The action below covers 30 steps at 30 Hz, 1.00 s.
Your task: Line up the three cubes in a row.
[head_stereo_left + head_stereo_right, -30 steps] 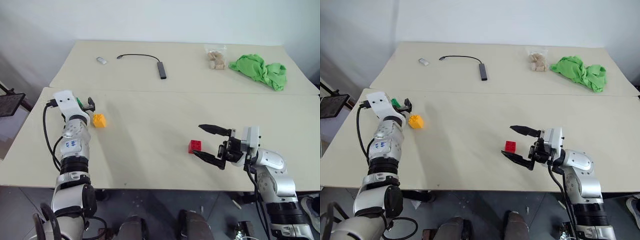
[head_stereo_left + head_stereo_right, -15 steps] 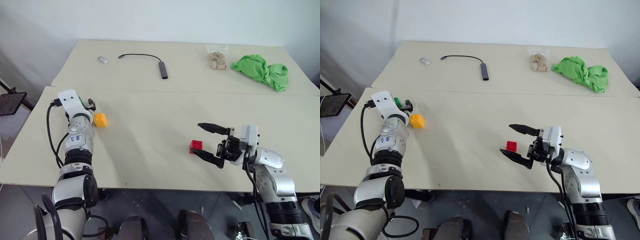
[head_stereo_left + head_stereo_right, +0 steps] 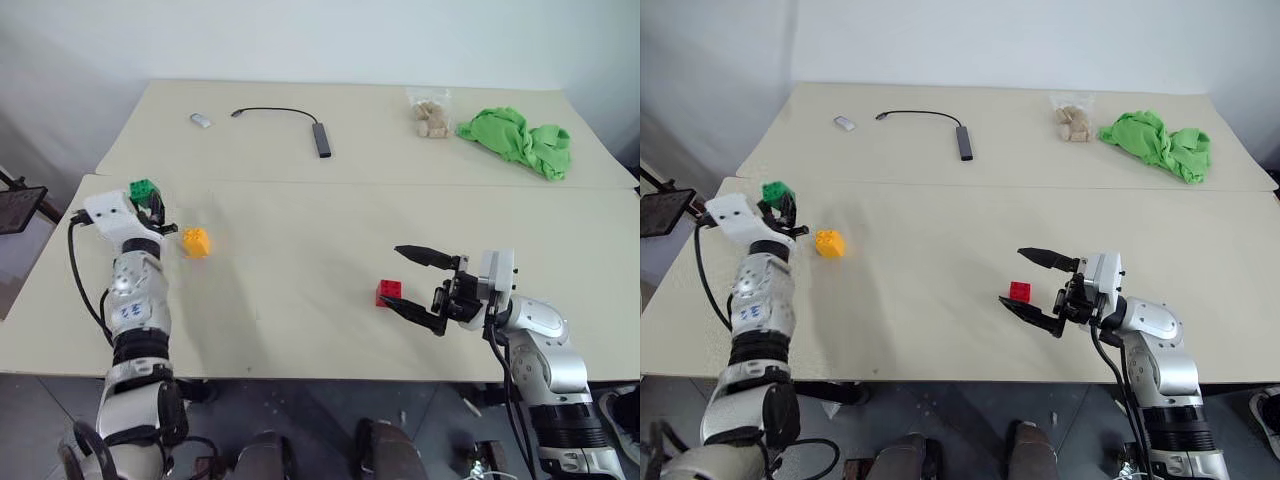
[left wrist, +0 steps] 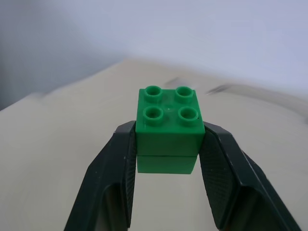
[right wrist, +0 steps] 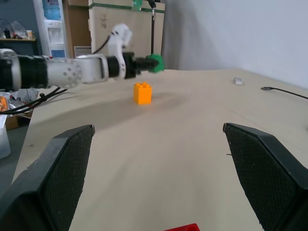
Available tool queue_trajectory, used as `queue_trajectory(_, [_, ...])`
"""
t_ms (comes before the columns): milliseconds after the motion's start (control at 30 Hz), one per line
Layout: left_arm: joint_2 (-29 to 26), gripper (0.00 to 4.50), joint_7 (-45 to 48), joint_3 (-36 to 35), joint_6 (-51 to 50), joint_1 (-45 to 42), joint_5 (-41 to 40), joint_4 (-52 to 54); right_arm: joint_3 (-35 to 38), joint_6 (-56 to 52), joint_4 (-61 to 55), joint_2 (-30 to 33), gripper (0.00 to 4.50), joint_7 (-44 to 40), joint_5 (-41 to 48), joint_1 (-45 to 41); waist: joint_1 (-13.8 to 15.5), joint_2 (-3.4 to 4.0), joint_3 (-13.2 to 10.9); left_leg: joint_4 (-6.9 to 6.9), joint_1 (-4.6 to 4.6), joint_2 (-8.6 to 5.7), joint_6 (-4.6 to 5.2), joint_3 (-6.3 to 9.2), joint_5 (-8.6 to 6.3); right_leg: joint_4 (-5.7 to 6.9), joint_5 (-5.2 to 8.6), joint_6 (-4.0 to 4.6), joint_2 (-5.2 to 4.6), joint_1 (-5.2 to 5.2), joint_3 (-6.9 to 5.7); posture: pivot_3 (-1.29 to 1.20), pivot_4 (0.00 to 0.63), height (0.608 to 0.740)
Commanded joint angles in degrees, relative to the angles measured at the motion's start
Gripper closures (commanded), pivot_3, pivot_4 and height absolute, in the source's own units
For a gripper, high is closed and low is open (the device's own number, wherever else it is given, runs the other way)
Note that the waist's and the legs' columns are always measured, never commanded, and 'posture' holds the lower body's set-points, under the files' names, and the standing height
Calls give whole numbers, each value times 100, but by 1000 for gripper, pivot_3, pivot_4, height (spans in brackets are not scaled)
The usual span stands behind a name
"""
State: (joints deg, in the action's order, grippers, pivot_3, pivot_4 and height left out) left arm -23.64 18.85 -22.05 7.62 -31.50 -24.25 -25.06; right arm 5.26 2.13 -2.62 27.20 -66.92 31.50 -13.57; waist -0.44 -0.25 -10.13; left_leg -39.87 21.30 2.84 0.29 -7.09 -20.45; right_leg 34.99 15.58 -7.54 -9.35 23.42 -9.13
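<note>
My left gripper is shut on the green cube and holds it above the table at the far left corner of the near tabletop; its black fingers clamp both sides of the cube. The yellow-orange cube rests on the table just right of it. The red cube lies right of centre near the front. My right gripper stands open just right of the red cube, with its fingers wide apart. The right wrist view looks across the table to the yellow-orange cube and the held green cube.
On the far table lie a black cable with an adapter, a small grey object, a clear bag of beige wooden pieces and a crumpled green cloth. A seam joins the two tabletops.
My left gripper closed on the green cube and lifted it off the table, tilting upward. The right gripper and the red and yellow-orange cubes stayed where they were.
</note>
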Motion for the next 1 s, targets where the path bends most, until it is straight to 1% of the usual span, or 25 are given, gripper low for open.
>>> queue_trajectory(33, [-408,2662,2036,675,-781,255,-826,1467,308,126,-61,219,0,-9,49,33,66,0,0,-3,0,-1,0,1,0,1,0,0,0,-2,1,0,150,740])
queue_trajectory(67, [-545,2662,2570,1027,-1156,299,-925,1695,403,132,-38,315,0,-27,56,97,108,1,0,-9,0,-2,0,4,0,1,0,0,-1,-6,0,0,150,740])
queue_trajectory(133, [-707,2662,3226,1458,-1530,330,-959,1940,508,140,-6,436,0,-49,63,180,179,2,1,-16,-2,-4,2,4,0,-5,0,0,-1,-16,4,0,150,740])
queue_trajectory(167, [-777,2662,3630,1894,-1544,271,-680,1889,581,181,49,536,0,-94,32,263,185,2,1,-17,-4,-5,3,2,0,-11,0,0,-1,-21,6,0,150,740])
queue_trajectory(233, [-796,2662,4160,2589,-1374,90,-74,1590,698,237,137,677,0,-141,-10,397,179,2,1,-15,-6,-6,4,1,0,-18,0,0,0,-24,6,0,150,740])
queue_trajectory(267, [-780,2662,4297,2801,-1291,6,141,1431,731,256,163,716,0,-146,-16,437,178,2,1,-11,-6,-6,4,-1,0,-19,1,1,2,-23,6,0,150,740])
queue_trajectory(333, [-549,2662,4367,3119,-743,-285,630,778,764,233,124,761,0,-116,3,560,168,3,1,-8,-3,-4,4,-3,0,-23,1,2,8,-20,5,0,150,740])
queue_trajectory(367, [-476,2662,4396,3174,-567,-369,750,577,773,223,108,766,0,-112,5,591,150,2,1,-8,-3,-4,3,-5,0,-21,1,2,8,-17,6,0,150,740])
queue_trajectory(433, [-160,2662,4383,3140,-277,-657,825,-70,774,187,-28,746,0,-74,15,702,120,2,1,-6,-2,-2,2,-6,1,-23,1,3,11,-15,7,0,150,740])
queue_trajectory(500, [77,2662,4720,3313,-94,-1016,984,-638,793,77,-287,722,0,10,99,898,117,2,1,-6,-1,-1,3,-5,1,-22,1,3,10,-14,6,0,150,740])
queue_trajectory(567, [166,2662,5066,3407,6,-1209,1068,-896,816,33,-408,717,0,78,122,1010,122,2,1,-7,1,-1,3,-4,1,-23,1,2,10,-14,5,0,150,740])
queue_trajectory(667, [133,2662,5422,3500,165,-1329,1231,-1093,821,8,-494,716,0,130,118,1116,101,2,1,-7,2,-2,4,-6,0,-27,1,2,10,-14,6,0,150,740])
queue_trajectory(733, [133,2662,5604,3441,90,-1362,1175,-1112,810,-4,-542,712,0,163,129,1177,93,2,1,-7,2,-2,4,-5,0,-24,1,2,10,-12,6,0,150,740])
queue_trajectory(867, [156,2662,5644,3403,138,-1363,1287,-1239,748,-2,-602,674,0,226,122,1253,82,2,0,-9,3,-2,5,-4,0,-24,1,2,9,-12,7,0,150,740])
queue_trajectory(967, [254,2662,5456,3381,209,-1385,1432,-1431,694,-1,-611,665,0,214,113,1266,99,2,0,-10,3,-2,5,-1,0,-23,1,2,9,-13,7,0,150,740])
queue_trajectory(1000, [289,2449,5448,3371,180,-1394,1439,-1462,689,-6,-612,675,0,205,116,1265,109,1,0,-10,3,-2,6,-1,-1,-23,1,2,8,-13,7,0,150,740])
